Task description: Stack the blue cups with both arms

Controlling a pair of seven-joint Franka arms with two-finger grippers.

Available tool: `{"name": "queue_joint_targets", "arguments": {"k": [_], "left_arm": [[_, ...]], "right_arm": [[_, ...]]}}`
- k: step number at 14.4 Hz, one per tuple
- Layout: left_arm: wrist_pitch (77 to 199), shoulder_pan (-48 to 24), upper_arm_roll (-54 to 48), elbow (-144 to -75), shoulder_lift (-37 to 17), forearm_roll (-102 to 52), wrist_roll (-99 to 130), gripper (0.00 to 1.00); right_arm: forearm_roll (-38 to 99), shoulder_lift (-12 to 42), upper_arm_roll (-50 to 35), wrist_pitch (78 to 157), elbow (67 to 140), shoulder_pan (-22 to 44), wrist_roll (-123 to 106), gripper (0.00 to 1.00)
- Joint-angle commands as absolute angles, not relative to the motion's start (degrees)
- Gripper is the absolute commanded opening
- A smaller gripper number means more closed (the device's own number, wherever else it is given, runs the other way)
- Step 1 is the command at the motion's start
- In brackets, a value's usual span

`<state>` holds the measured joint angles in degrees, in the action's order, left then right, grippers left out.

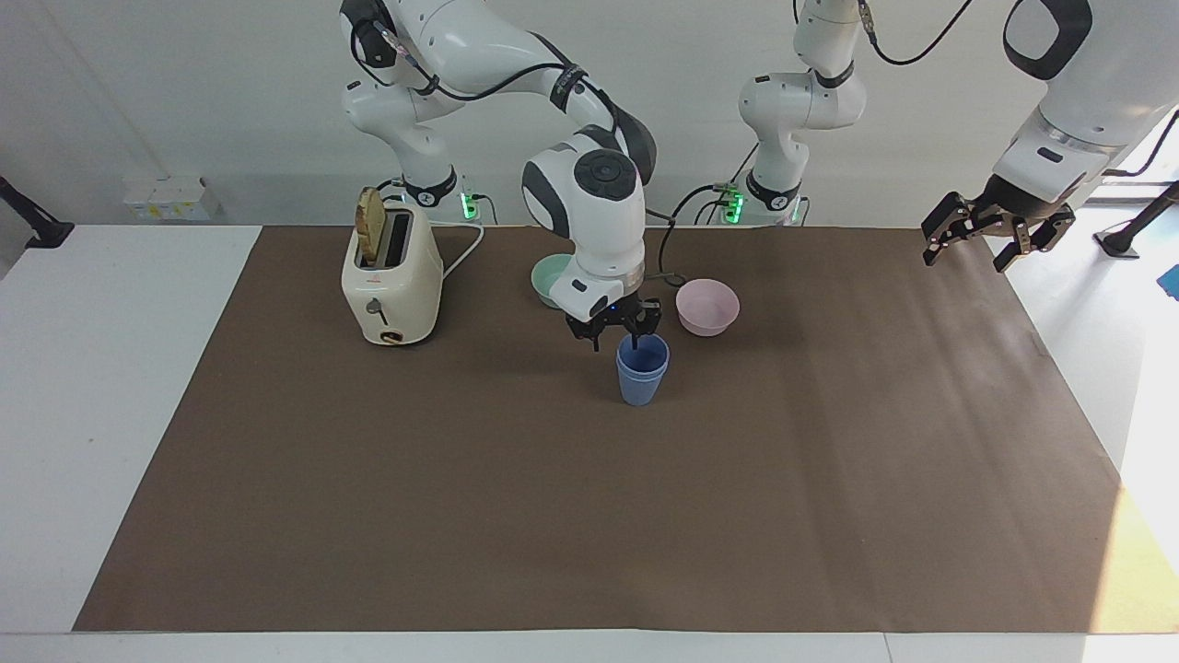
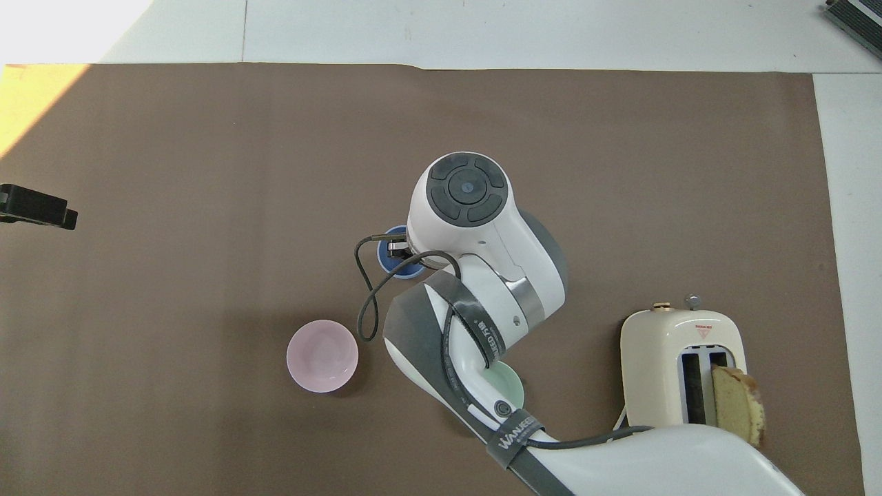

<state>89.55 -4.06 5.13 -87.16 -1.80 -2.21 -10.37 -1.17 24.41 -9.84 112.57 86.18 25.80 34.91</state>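
Observation:
The two blue cups (image 1: 641,378) stand nested, one inside the other, upright on the brown mat near the table's middle. The inner cup's rim (image 1: 644,348) shows just above the outer one's. My right gripper (image 1: 615,337) hangs directly over the stack, open, with one fingertip (image 1: 635,341) dipping at the rim and holding nothing. In the overhead view the right arm's wrist covers part of the cups (image 2: 394,255). My left gripper (image 1: 978,241) waits open in the air over the mat's edge at the left arm's end, empty.
A pink bowl (image 1: 707,306) and a teal bowl (image 1: 547,278) sit a little nearer to the robots than the cups. A cream toaster (image 1: 391,281) holding a bread slice (image 1: 371,224) stands toward the right arm's end. The brown mat (image 1: 589,516) covers the table.

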Motion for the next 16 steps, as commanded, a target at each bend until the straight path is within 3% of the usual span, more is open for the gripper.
{"name": "queue_joint_targets", "arguments": {"k": [1,6,10,16], "left_arm": [[89.39,-3.87,4.83,-86.40,-2.11,-2.02,-9.75,1.00],[89.03,-3.96,4.83,-86.40,-2.11,-2.02,-9.84,1.00],[89.03,-3.96,4.83,-86.40,-2.11,-2.02,-9.84,1.00],[89.03,-3.96,4.83,-86.40,-2.11,-2.02,-9.84,1.00]], "right_arm": [[-2.11,21.02,-9.76,106.73,84.03,23.13,34.20,1.00],[-5.62,14.69,-8.17,94.43,79.74,18.47,24.63,1.00],[-4.92,8.80,-8.35,87.12,79.01,9.25,14.35,1.00],[-1.33,7.38,-8.26,84.90,79.10,-0.51,6.78,1.00]]}}
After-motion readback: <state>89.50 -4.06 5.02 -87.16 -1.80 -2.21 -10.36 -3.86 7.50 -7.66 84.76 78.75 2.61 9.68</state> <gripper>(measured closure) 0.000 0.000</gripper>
